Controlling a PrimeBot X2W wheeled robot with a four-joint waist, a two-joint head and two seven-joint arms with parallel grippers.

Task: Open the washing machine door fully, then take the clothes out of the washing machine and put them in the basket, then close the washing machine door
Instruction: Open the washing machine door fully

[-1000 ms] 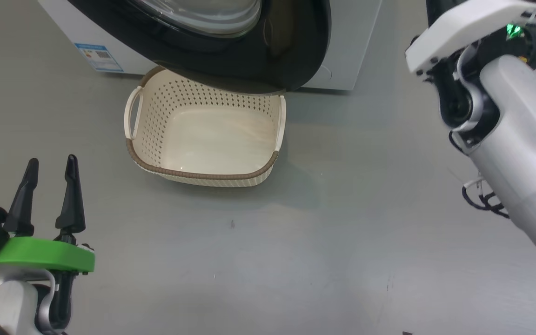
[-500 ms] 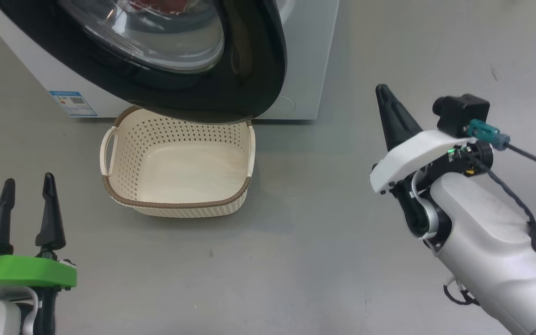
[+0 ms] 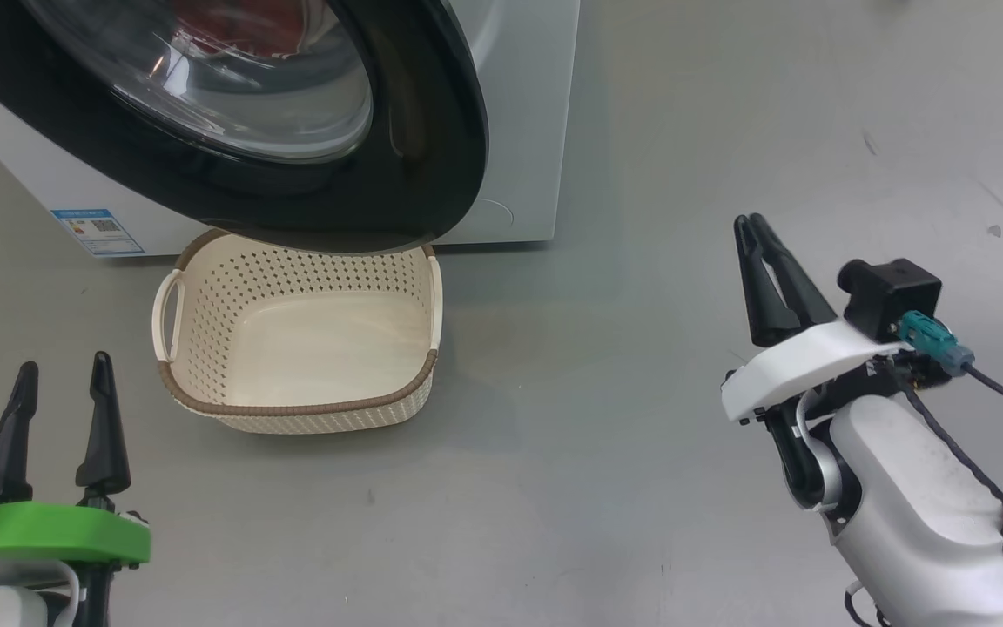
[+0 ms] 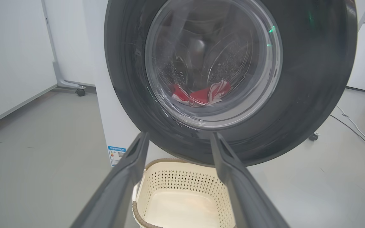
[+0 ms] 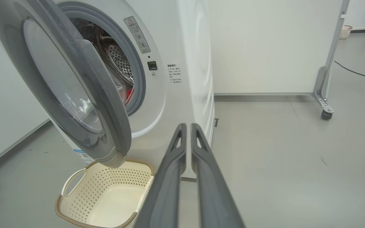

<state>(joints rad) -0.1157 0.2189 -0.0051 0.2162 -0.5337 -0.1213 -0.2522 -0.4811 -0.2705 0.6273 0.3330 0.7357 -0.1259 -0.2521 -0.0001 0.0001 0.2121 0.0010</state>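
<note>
The washing machine point(image 3: 519, 113) stands at the top left with the washing machine door point(image 3: 414, 131) swung partly open, its black rim hanging over the basket point(image 3: 292, 407). In the right wrist view the door point(image 5: 84, 95) stands ajar in front of the drum, where a red sliver of the clothes point(image 5: 128, 95) shows. Through the door glass the clothes point(image 4: 204, 95) lie low in the drum. The cream basket point(image 5: 74, 221) is empty. My left gripper point(image 3: 64, 366) is open at the lower left, empty. My right gripper point(image 3: 750, 222) is shut on nothing, right of the machine.
A blue label point(image 3: 97, 231) marks the machine's lower front. A white partition on casters point(image 5: 325, 95) stands behind at the right, with a cable point(image 5: 356, 74) on the floor. Open grey floor point(image 3: 606, 453) lies between my grippers.
The head camera has tilted up and panned, shifting the whole picture. My right arm has dropped from the upper right to the lower right, fingers now pointing up. The left gripper stays open.
</note>
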